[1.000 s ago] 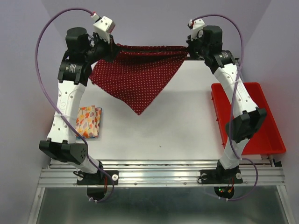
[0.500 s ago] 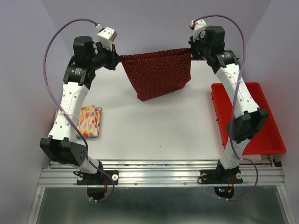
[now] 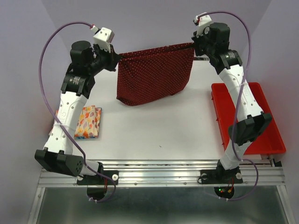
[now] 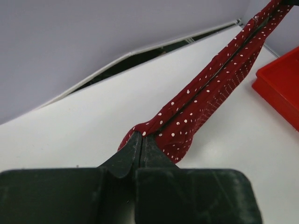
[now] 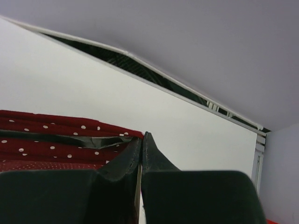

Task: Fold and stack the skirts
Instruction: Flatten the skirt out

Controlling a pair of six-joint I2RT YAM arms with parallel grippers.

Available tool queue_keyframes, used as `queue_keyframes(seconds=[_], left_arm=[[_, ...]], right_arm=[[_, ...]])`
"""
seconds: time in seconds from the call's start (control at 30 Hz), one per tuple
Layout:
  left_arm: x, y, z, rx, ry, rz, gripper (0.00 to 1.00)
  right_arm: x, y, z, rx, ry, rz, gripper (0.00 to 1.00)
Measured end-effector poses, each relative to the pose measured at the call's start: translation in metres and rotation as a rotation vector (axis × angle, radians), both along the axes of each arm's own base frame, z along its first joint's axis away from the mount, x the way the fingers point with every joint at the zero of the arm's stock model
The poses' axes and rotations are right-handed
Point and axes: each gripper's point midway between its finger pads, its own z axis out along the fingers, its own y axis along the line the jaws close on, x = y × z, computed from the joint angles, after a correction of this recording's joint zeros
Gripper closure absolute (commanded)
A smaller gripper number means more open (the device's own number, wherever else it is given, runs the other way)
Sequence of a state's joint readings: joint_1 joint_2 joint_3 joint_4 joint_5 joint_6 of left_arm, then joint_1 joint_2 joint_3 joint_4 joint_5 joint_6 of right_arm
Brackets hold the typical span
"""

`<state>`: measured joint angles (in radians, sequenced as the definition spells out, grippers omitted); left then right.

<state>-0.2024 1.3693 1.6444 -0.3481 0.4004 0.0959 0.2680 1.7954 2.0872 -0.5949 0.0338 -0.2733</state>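
Note:
The dark red skirt with tiny white dots (image 3: 154,74) hangs stretched between both grippers above the far part of the table. My left gripper (image 3: 117,58) is shut on its left top corner (image 4: 154,126). My right gripper (image 3: 193,46) is shut on its right top corner (image 5: 117,135). The hem hangs free above the table. The cream-white skirt with orange flowers (image 3: 88,121) lies folded at the left edge, on a blue folded cloth whose edge (image 3: 100,122) just shows.
A red tray (image 3: 271,135) stands at the right of the white table (image 3: 159,126). The back wall rises close behind the held skirt. The left arm's links lean over the folded stack.
The skirt hung as a triangle with one point down, then dropped into a fuller rectangle. Both grippers shifted slightly; the left moved left again and the cloth spread wider.

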Motion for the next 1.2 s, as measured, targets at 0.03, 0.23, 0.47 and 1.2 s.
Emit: queue_keyframes(seconds=[0.03,0.23,0.47,1.2], left_arm=[[0.003,0.002,0.007,-0.007,-0.024,0.02,1.0],[0.033,0.005,0.028,-0.028,-0.094,0.086,1.0],[0.099,-0.005,0.004,-0.016,-0.057,0.104,1.0],[0.209,0.004,0.064,-0.088,-0.47,0.204,1.0]], right_arm=[[0.002,0.0,0.007,0.009,-0.023,-0.006,0.99],[0.018,-0.003,0.063,0.056,-0.2,-0.051,0.99],[0.063,-0.004,0.053,0.037,-0.27,-0.114,0.99],[0.131,-0.023,0.115,0.177,-0.707,-0.247,0.99]])
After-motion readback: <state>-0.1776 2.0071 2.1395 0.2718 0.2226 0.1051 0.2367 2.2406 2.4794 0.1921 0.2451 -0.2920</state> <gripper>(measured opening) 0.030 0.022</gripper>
